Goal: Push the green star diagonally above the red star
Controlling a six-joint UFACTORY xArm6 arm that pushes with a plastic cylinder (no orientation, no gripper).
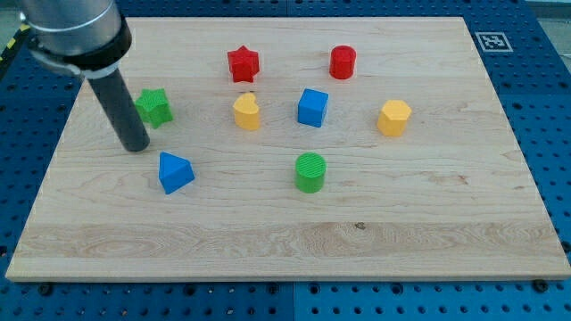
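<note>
The green star point(155, 107) lies on the wooden board point(294, 250) at the view's left. The red star point(242, 64) lies up and to the right of it, near the board's top edge. My tip point(136, 146) rests on the board just below and left of the green star, close beside it; I cannot tell whether it touches. The dark rod rises from the tip toward the view's top left and hides part of the green star's left side.
A blue triangle block point(174, 172) lies below the green star. A yellow heart-like block point(247, 112), a blue cube point(312, 107), a yellow hexagon point(393, 117), a red cylinder point(343, 62) and a green cylinder point(310, 171) lie to the right.
</note>
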